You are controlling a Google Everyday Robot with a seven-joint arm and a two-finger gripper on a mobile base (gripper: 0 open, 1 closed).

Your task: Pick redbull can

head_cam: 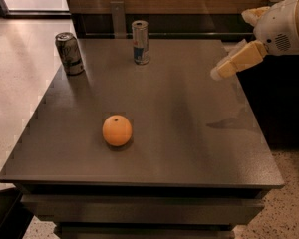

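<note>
Camera view: redbull can [140, 42] standing upright near far edge of table [189, 148], apart from dark-grey can [69, 53]; orange [116, 130] sitting nearer. Gripper [232, 45] hovering above right edge, spread wide, gripping nothing, likely readying for approach; redbull can well apart.

I see a dark worktop [189, 133], flat and a little shiny. Three things stand directly on it. The redbull can [140, 42] is upright close to the far edge, somewhat left of this edge's middle. A wider dark-grey can [69, 53] is upright near the far left corner, well apart from the first can. An orange [116, 130] lies left of centre, nearer to the front edge. The gripper [238, 59] hangs above the right edge, toward the far right corner.
</note>
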